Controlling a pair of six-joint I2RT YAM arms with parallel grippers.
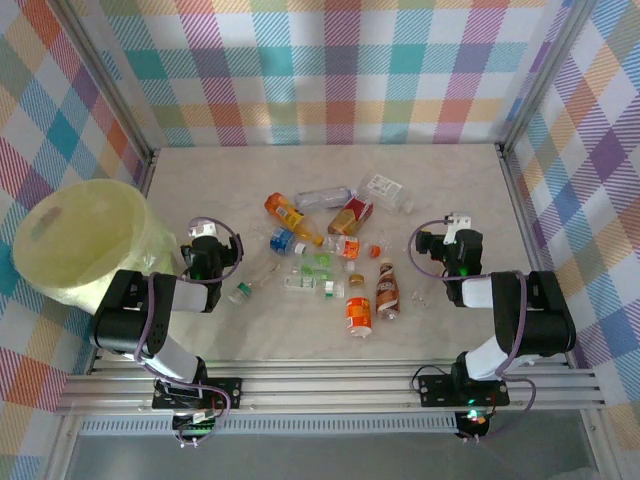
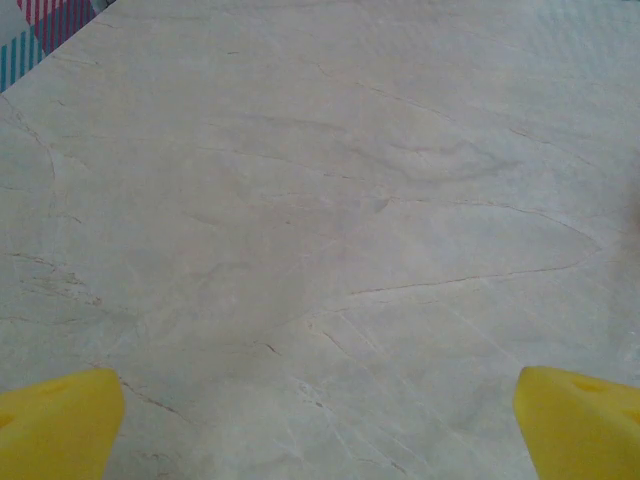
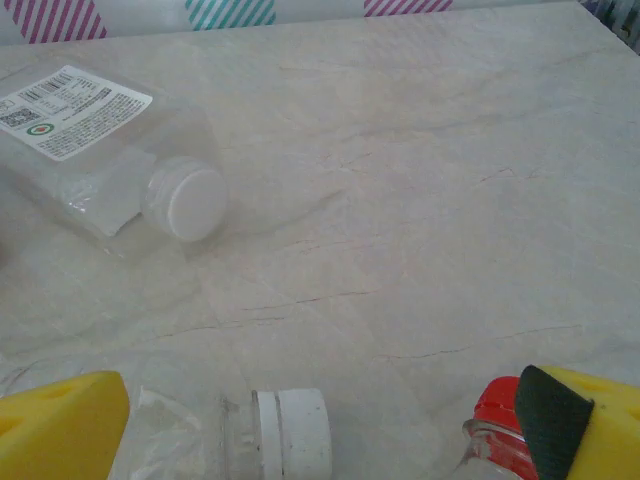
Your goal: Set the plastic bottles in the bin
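Several plastic bottles lie scattered mid-table: an orange one (image 1: 285,213), a clear one (image 1: 325,197), a brown-labelled one (image 1: 387,285) and an orange-labelled one (image 1: 359,315). The bin (image 1: 85,245), a big pale-yellow bucket, stands at the left edge. My left gripper (image 1: 205,232) hovers between bin and bottles, open over bare table (image 2: 320,430). My right gripper (image 1: 455,228) is open right of the pile. In the right wrist view, a clear white-capped bottle (image 3: 290,435) lies between its fingers (image 3: 60,425). A red-capped bottle (image 3: 497,415) sits by the right finger, and a clear labelled bottle (image 3: 100,150) lies farther off.
Checked cloth walls (image 1: 330,70) and metal frame posts (image 1: 520,170) enclose the marble tabletop (image 1: 450,180). A red cap (image 1: 376,250) sits on a clear orange-labelled bottle. Both arm bases sit on the rail at the near edge (image 1: 330,385).
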